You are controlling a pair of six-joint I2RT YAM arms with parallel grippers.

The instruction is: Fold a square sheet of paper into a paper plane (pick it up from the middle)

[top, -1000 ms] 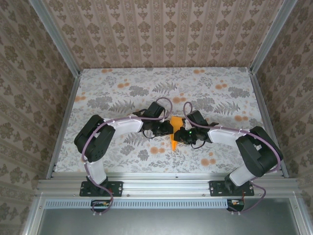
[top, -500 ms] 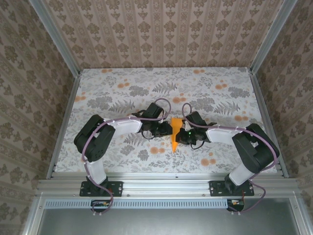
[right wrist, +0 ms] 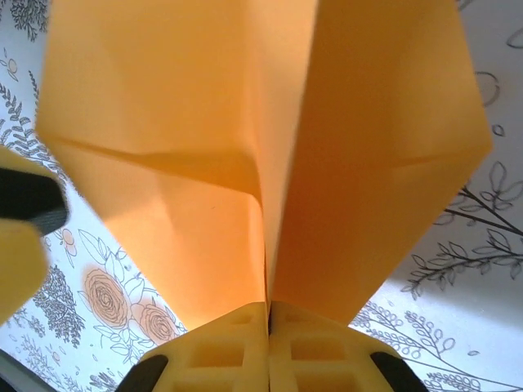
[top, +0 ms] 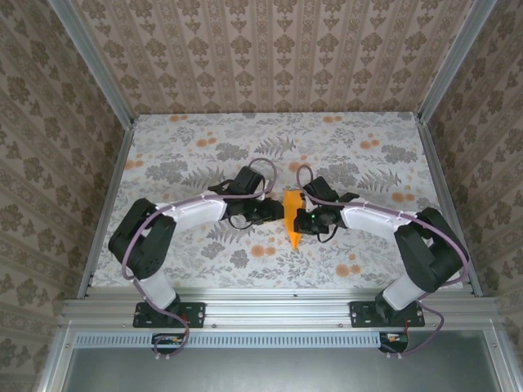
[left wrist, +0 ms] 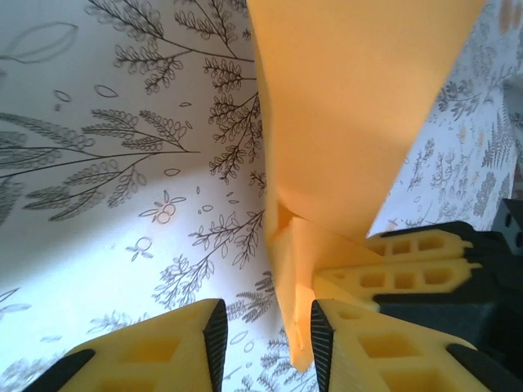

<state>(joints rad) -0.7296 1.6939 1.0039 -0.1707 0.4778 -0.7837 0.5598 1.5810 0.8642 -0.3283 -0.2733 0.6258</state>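
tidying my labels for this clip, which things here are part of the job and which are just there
Part of the job:
orange paper plane, creased
right gripper, shut on it
left gripper, open around its edge

Just there:
flowered table
patterned walls
metal frame

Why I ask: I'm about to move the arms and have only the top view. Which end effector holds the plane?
Observer: The right end effector. Its wrist view shows its fingers shut on the centre fold of the plane.
Operator: And the left one?
Observer: The left end effector is open. Its wrist view shows bare table between its fingers, and the plane's lower edge hangs beside one finger, clear of the other.
Operator: How is the paper sitting in the grip?
Observer: In the right wrist view, two creased flaps spread apart from the pinched fold.
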